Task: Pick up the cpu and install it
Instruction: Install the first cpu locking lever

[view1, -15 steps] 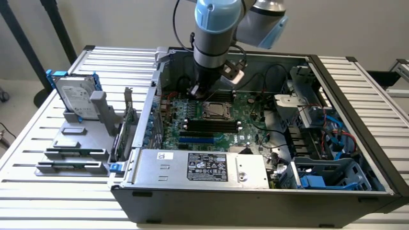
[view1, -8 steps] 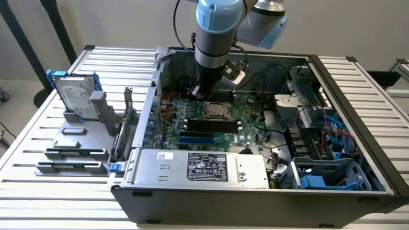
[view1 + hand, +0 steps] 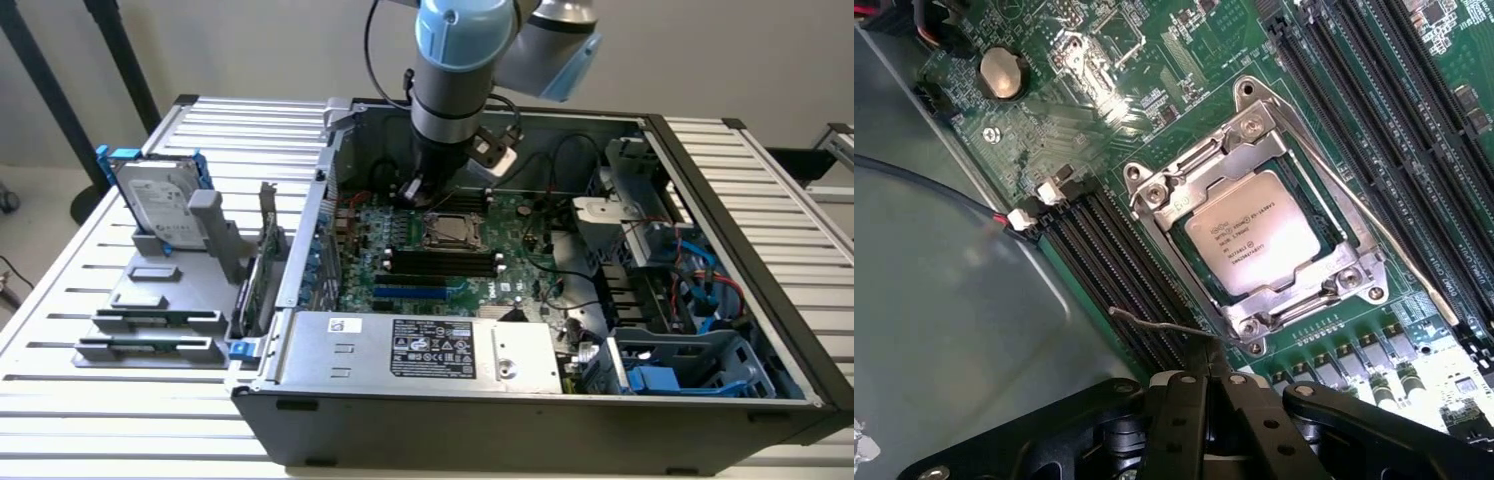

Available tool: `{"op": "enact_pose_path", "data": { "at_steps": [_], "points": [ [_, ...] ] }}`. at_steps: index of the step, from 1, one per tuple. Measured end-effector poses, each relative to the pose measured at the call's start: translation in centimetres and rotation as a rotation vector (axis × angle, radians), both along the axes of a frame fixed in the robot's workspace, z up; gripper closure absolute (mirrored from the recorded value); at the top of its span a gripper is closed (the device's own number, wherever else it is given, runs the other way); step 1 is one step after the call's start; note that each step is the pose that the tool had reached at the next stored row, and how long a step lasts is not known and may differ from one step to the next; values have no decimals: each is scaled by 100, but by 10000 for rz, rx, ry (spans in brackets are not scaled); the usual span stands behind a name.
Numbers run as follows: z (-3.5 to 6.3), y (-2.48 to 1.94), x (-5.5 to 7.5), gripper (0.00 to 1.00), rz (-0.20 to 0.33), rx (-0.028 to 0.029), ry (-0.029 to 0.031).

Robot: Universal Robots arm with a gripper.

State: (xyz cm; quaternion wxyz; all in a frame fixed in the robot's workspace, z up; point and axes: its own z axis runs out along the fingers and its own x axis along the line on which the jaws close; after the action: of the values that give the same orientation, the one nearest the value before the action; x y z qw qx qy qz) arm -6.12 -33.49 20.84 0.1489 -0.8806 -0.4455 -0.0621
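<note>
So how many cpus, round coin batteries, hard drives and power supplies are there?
cpu: 1
coin battery: 1
hard drive: 1
power supply: 1
Total: 4

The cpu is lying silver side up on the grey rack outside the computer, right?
Not quite. The cpu lies silver side up, but in its socket on the green motherboard inside the computer, as the wrist view shows.

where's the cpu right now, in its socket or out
In. The cpu lies flat within the metal socket frame on the green motherboard.
</note>
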Motion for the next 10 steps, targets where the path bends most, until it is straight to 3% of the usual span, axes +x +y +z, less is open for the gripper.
{"op": "enact_pose_path", "data": {
  "at_steps": [10],
  "points": [
    [-11,-1,83,89,14,-1,1]
  ]
}}
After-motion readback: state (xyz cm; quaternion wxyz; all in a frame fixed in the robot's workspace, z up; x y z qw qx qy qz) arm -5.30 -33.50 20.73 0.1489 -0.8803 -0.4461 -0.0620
